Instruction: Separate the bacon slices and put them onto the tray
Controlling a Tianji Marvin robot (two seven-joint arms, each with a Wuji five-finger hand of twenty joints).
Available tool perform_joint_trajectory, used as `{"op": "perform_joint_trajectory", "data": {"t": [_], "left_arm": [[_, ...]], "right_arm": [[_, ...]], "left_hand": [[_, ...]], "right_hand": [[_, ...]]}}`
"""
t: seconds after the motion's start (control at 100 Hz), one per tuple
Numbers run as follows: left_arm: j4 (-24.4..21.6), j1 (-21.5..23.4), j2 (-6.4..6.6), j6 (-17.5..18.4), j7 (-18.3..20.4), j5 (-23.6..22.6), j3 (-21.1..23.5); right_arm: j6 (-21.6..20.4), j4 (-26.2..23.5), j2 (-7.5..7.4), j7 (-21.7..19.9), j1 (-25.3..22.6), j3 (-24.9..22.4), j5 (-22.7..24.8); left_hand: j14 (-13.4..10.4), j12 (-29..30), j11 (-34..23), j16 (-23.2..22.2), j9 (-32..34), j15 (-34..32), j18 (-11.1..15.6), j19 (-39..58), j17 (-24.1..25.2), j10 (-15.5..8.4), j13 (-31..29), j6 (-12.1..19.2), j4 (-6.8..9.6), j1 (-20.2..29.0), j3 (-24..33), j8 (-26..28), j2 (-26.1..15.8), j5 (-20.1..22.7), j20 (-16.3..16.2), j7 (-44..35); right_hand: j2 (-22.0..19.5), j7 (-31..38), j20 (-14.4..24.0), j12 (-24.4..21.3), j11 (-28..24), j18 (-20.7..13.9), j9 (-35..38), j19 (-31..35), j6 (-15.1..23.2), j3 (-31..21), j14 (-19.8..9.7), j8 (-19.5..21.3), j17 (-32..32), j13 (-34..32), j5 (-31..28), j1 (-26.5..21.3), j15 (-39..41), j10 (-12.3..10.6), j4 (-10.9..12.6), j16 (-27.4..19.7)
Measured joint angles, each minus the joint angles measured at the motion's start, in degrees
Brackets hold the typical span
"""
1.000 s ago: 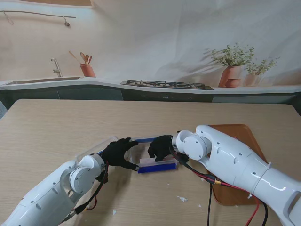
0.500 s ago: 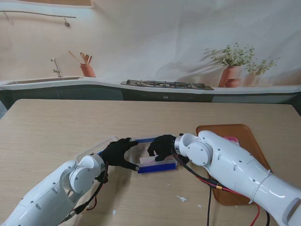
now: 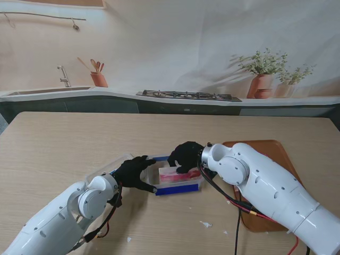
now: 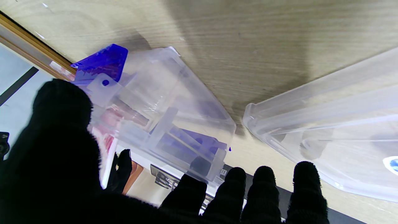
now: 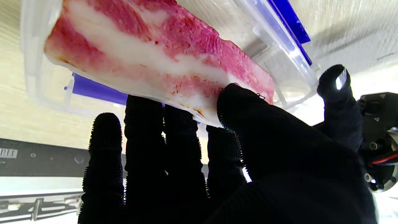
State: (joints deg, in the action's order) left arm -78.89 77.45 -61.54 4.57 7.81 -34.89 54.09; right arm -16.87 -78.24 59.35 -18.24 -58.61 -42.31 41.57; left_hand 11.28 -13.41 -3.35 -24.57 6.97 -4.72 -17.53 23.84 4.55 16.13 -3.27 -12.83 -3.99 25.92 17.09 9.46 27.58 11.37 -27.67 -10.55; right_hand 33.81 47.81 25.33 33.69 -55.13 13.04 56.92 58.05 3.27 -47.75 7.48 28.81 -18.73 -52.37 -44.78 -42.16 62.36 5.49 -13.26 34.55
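Note:
A pink-and-white bacon slice is pinched between the thumb and fingers of my black-gloved right hand. In the stand view that right hand hovers over the clear container with blue clips, and the slice shows pink just over the container. My left hand grips the container's left end; in the left wrist view its thumb and fingers wrap round the container. The brown tray lies to the right, partly hidden behind my right arm.
The container's clear lid lies on the table beside my left hand; the lid also fills one side of the left wrist view. Small white scraps lie on the wooden table nearer to me. Cables hang under my right arm.
My right hand has risen and moved slightly farther from me, drawing a bacon slice up from the container; pink meat now shows there. The left hand has not moved.

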Motion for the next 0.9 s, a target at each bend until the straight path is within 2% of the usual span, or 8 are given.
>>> {"op": "perform_joint_trajectory", "data": {"t": [0.12, 0.33, 0.48, 0.59, 0.67, 0.74, 0.9], "left_arm": [[0.11, 0.16, -0.03, 0.31, -0.64, -0.06, 0.06], [0.28, 0.74, -0.21, 1.14, -1.84, -0.36, 0.57], [0.48, 0.83, -0.28, 1.46, -2.54, -0.45, 0.58], [0.67, 1.00, -0.40, 1.99, -3.42, -0.45, 0.73], [0.69, 1.49, -0.59, 2.62, -4.87, -0.54, 1.22], [0.65, 1.90, -0.73, 2.98, -5.63, -0.74, 1.61], [0.32, 2.58, -0.93, 3.74, -6.99, -0.87, 2.31]], "right_arm": [[-0.80, -2.05, -0.04, -0.33, -1.44, -3.27, 1.43], [-2.09, -8.42, -0.24, -0.61, -6.11, -11.43, 4.11], [-5.41, -15.15, -0.38, -2.55, -11.80, -20.77, 8.44], [-6.32, -19.39, -0.73, -3.68, -15.85, -26.41, 9.70], [-6.96, -22.34, -0.91, -4.86, -19.20, -31.07, 11.63], [-7.21, -22.97, -1.65, -5.12, -20.48, -32.29, 12.40], [-8.00, -23.60, -2.11, -6.46, -24.14, -36.37, 14.20]], "left_hand": [[0.00, 0.01, -0.49, 0.00, 0.08, 0.00, 0.00, 0.00, 0.00, 0.00, 0.00, 0.00, 0.00, 0.11, 0.00, 0.00, 0.00, 0.01, 0.00, 0.00], [0.00, 0.02, -0.51, 0.00, 0.79, 0.00, 0.00, 0.00, 0.00, 0.00, 0.00, 0.01, 0.00, 0.45, 0.15, 0.00, 0.05, 0.33, 0.00, 0.00], [0.00, 0.04, -0.53, 0.00, 1.32, 0.00, 0.00, 0.00, 0.00, 0.00, 0.00, 0.02, 0.00, 0.49, 0.19, 0.00, 0.05, 0.47, 0.00, 0.00], [0.00, 0.06, -0.85, 0.00, 1.42, 0.00, 0.00, 0.00, 0.00, -0.03, 0.00, -0.70, 0.00, 0.84, 0.50, 0.00, 0.23, 0.94, 0.00, -0.07], [-0.02, 0.19, -1.16, 0.00, 1.45, 0.00, 0.00, 0.00, 0.00, -1.58, 0.00, -1.63, 0.00, 1.29, 1.49, 0.00, 0.28, 0.97, 0.00, -0.89], [-0.03, 0.20, -1.40, 0.00, 1.45, 0.00, 0.00, 0.00, 0.00, -2.48, 0.00, -1.68, 0.00, 1.33, 2.13, 0.00, 0.28, 0.97, 0.00, -0.90], [-0.11, 0.20, -1.79, 0.00, 1.46, 0.00, 0.00, 0.00, 0.00, -4.54, 0.00, -1.88, 0.00, 2.81, 3.69, 0.00, 0.15, 0.97, 0.00, -0.91]], "right_hand": [[0.00, 0.01, 0.01, 0.28, -0.01, 0.00, 0.00, 0.00, 0.00, 0.00, 0.00, 0.17, 0.02, 0.00, -0.01, 0.00, 0.01, 0.00, 0.00, 0.02], [0.00, 0.03, 0.49, 0.67, -0.03, 0.00, 0.00, 0.01, 0.00, 0.00, 0.00, 0.59, 0.56, 0.00, -0.01, 0.00, 0.02, 0.00, 0.00, 0.10], [0.00, 0.03, 0.50, 0.90, -0.04, 0.00, -0.01, 0.02, 0.01, 0.00, 0.00, 0.62, 0.70, 0.01, -0.01, 0.00, 0.02, 0.00, 0.00, 0.12], [0.00, 0.03, 0.50, 1.00, -0.04, 0.00, -0.03, 0.02, 0.04, 0.00, 0.00, 0.74, 1.24, 0.03, -0.01, 0.00, 0.02, 0.00, 0.00, 0.12], [0.00, 0.04, 0.50, 1.21, -0.05, 0.00, -0.03, 0.02, 0.04, 0.00, 0.00, 0.82, 1.33, 0.03, -0.01, 0.00, 0.02, 0.00, 0.00, 0.12], [0.00, 0.05, 0.50, 1.35, -0.06, 0.00, -0.03, 0.02, 0.04, 0.00, 0.00, 1.29, 1.36, 0.03, -0.01, 0.00, 0.02, 0.00, 0.00, 0.12], [0.00, 0.06, 0.50, 1.43, -0.07, 0.00, -0.04, 0.02, 0.04, 0.00, 0.00, 1.32, 1.72, 0.05, -0.01, 0.00, 0.02, 0.00, 0.00, 0.13]]}}
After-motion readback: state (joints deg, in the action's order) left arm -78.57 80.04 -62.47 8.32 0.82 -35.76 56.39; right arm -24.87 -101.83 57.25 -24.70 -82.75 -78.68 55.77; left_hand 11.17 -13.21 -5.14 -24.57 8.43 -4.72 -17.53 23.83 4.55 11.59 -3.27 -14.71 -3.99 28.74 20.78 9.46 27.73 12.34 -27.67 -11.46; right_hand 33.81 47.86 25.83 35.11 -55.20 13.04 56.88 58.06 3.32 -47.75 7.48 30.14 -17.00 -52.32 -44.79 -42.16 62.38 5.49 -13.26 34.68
